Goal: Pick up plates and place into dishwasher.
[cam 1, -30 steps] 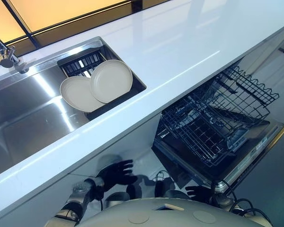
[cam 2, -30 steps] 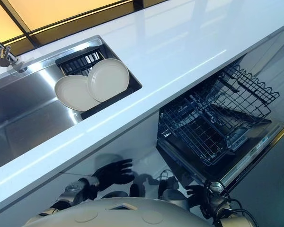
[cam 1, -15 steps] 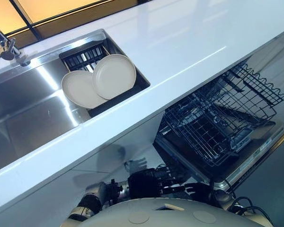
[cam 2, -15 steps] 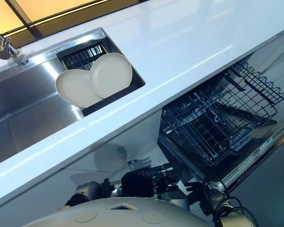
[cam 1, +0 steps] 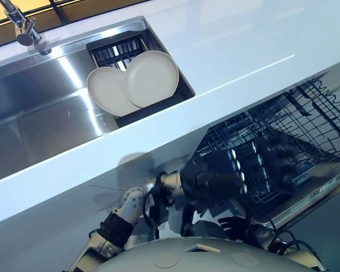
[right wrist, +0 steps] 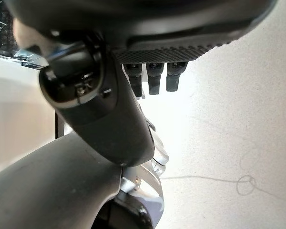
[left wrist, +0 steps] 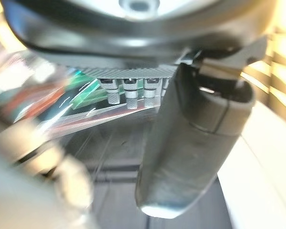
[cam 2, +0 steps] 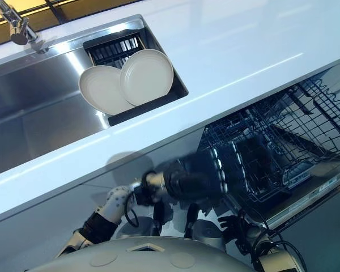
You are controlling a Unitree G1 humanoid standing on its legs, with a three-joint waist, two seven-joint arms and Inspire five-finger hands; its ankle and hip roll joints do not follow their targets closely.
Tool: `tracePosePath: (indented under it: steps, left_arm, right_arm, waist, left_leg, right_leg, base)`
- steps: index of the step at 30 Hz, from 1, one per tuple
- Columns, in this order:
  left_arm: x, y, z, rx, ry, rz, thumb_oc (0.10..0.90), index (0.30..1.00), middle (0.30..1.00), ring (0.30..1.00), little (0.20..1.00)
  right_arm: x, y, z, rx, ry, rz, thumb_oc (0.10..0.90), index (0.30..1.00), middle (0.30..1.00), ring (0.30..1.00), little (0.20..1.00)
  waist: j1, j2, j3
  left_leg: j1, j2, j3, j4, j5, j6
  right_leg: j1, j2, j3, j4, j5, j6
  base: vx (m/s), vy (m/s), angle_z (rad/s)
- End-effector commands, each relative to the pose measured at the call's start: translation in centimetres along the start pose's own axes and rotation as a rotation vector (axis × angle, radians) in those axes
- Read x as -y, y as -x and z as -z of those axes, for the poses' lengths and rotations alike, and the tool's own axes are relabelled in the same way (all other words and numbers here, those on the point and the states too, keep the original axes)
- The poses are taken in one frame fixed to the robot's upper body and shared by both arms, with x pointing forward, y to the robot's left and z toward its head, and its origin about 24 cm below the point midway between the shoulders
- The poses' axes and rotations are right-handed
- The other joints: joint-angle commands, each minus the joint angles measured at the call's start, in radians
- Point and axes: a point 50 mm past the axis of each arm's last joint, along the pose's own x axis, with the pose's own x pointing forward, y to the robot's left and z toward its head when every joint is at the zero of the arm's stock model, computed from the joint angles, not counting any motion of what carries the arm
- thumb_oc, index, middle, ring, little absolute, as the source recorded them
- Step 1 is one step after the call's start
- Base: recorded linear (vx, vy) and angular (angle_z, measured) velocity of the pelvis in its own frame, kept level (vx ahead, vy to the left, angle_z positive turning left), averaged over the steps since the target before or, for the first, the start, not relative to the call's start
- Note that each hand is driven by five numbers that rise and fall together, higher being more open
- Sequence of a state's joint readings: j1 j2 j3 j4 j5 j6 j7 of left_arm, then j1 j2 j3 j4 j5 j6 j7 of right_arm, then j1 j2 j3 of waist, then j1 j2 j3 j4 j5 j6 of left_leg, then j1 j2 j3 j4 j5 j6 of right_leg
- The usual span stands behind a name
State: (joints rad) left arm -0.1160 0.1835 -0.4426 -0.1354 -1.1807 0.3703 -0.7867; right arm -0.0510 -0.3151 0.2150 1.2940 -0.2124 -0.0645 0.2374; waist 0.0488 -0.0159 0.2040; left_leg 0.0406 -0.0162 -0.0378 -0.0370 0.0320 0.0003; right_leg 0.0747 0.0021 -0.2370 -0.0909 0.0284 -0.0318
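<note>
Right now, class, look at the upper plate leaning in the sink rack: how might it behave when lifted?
The upper plate looks stiff and glazed, so probably slippery and breakable if dropped. It overlaps the lower plate, so lifting it may shift or clink that one. It stands tilted in the black rack, so a nudge might slide it.

I read the sink (cam 1: 39, 113) as brushed stainless steel with bright glare streaks; the faucet (cam 1: 22, 25) at its far rim is polished metal. In the sink's right end, a dark slatted rack (cam 1: 116, 51) looks like matt plastic. The two plates (cam 1: 137, 82) leaning on it are cream, smooth, with a soft ceramic-like sheen. The countertop (cam 1: 243, 39) around the sink is white and glossy. Below the countertop, the dishwasher basket (cam 1: 294, 133) is thin dark coated wire. My left hand (cam 1: 226, 178) is dark, semi-gloss plastic with metal knuckle fittings
</note>
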Motion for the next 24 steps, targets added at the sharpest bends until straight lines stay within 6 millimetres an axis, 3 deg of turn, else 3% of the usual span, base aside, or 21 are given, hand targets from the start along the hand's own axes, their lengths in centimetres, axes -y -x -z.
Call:
tracePosePath:
  steps: [1, 2, 5, 9, 17, 20, 24]
  left_arm:
    - [3.6, 0.0, -7.7, 0.31, -0.722, -0.086, 0.8, 0.9, 0.9, 0.9, 0.9]
    - [4.4, 0.9, -9.7, 0.353, -0.938, -0.173, 0.8, 0.9, 0.9, 0.9, 0.9]
    - [6.2, 2.4, -13.4, 0.388, -1.314, -0.354, 0.8, 0.9, 0.9, 0.9, 0.9]
    - [7.1, 3.4, -16.2, 0.346, -1.64, -0.543, 0.8, 0.9, 0.9, 0.9, 0.9]
    - [6.8, 4.2, -21.4, 0.207, -1.959, -0.878, 0.8, 0.9, 0.9, 0.9, 0.9]
    - [6.7, 5.3, -24.1, 0.16, -1.994, -1.022, 0.8, 0.9, 0.9, 0.9, 0.9]
    - [6.3, 6.5, -25.8, 0.125, -1.964, -1.136, 0.8, 0.9, 0.9, 0.9, 0.9]
  right_arm:
    - [0.3, -0.1, -1.8, 0.093, -0.053, 0.044, 0.8, 0.9, 0.9, 0.9, 0.9]
    - [0.2, -0.1, -1.3, 0.092, -0.065, 0.051, 0.8, 0.9, 0.9, 0.9, 0.9]
    - [-0.4, 0.0, 0.0, 0.073, -0.087, 0.056, 0.8, 0.9, 0.9, 0.9, 0.9]
    - [-0.8, 0.1, 1.1, 0.034, -0.073, 0.044, 0.8, 0.9, 0.9, 0.9, 0.9]
    - [-0.2, 0.4, 2.1, -0.011, -0.023, 0.049, 0.8, 0.9, 0.9, 0.9, 0.9]
    - [0.1, 0.5, 2.4, -0.025, -0.005, 0.057, 0.8, 0.9, 0.9, 0.9, 0.9]
    - [0.3, 0.7, 2.8, -0.039, -0.007, 0.072, 0.8, 0.9, 0.9, 0.9, 0.9]
  waist:
    - [0.038, 0.029, -0.029]
    - [0.042, 0.033, -0.032]
    - [0.047, 0.043, -0.053]
    - [0.042, 0.05, -0.077]
    - [-0.01, 0.073, -0.11]
    - [-0.037, 0.085, -0.119]
    - [-0.057, 0.093, -0.122]
  left_leg:
    - [-0.063, 0.063, 0.021, 0.045, -0.049, -0.06]
    - [-0.064, 0.06, 0.015, 0.044, -0.047, -0.06]
    - [-0.065, 0.049, -0.003, 0.042, -0.043, -0.058]
    - [-0.046, 0.039, -0.005, 0.036, -0.046, -0.056]
    - [0.011, 0.027, 0.043, -0.011, -0.046, -0.041]
    - [0.03, 0.02, 0.07, -0.021, -0.053, -0.03]
    - [0.045, 0.009, 0.089, -0.02, -0.065, -0.016]
  right_leg:
    - [-0.021, 0.031, 0.005, 0.129, -0.151, 0.03]
    - [-0.018, 0.031, 0.003, 0.127, -0.154, 0.029]
    - [-0.017, 0.03, 0.002, 0.129, -0.162, 0.028]
    - [-0.008, 0.023, 0.01, 0.134, -0.172, 0.03]
    - [0.001, 0.003, 0.034, 0.127, -0.17, 0.047]
    - [0.0, -0.007, 0.05, 0.129, -0.166, 0.057]
    - [0.0, -0.014, 0.067, 0.131, -0.16, 0.068]
  base:
    - [0.0, 0.018, 0.16]
    - [0.02, 0.033, 0.21]
    - [0.07, 0.063, 0.14]
    - [0.12, 0.12, 0.05]
    - [0.12, 0.159, -0.1]
    - [0.11, 0.184, -0.22]
    - [0.09, 0.138, -0.16]
